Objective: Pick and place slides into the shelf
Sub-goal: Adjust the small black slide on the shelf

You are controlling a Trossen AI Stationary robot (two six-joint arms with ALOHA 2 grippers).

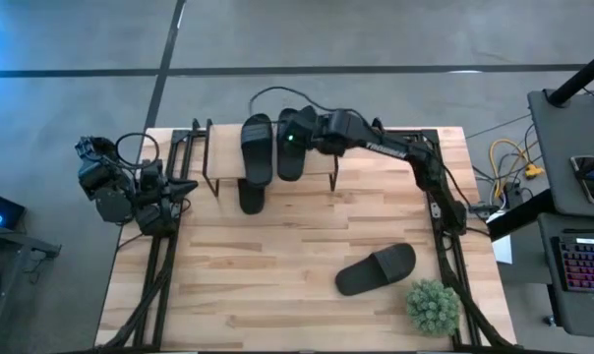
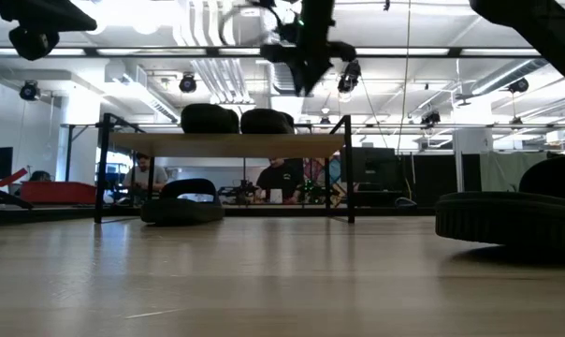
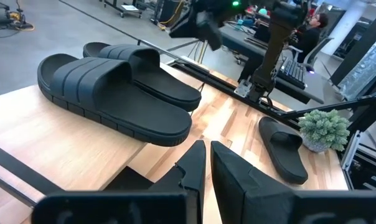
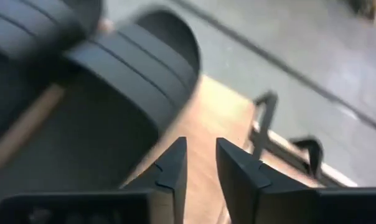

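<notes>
Right gripper (image 1: 295, 135) hangs over the shelf (image 1: 322, 181), above the right-hand one of two black slides lying side by side on its light wooden plank. Own wrist view: its fingers (image 4: 172, 168) stand slightly apart with nothing between them, above that slide's ribbed strap (image 4: 135, 68). Left gripper (image 3: 206, 163) waits off the shelf's left end, near the table's left edge, jaws nearly together and empty.

Shelf: pale plank top on thin black metal legs. Slide pair (image 1: 257, 147) on the plank: wide ridged straps, flat oval soles with notched edges, matte rubber look. Third slide (image 1: 251, 196) lies on the table under the shelf's front edge; only its front end shows from above, while the low view shows it (image 2: 182, 204) whole between the legs. Fourth slide (image 1: 376, 268) lies on the wooden tabletop (image 1: 277, 285) well in front and right of the shelf, beside a small green potted plant (image 1: 433, 306). Low view also shows people seated in the room beyond the shelf.
</notes>
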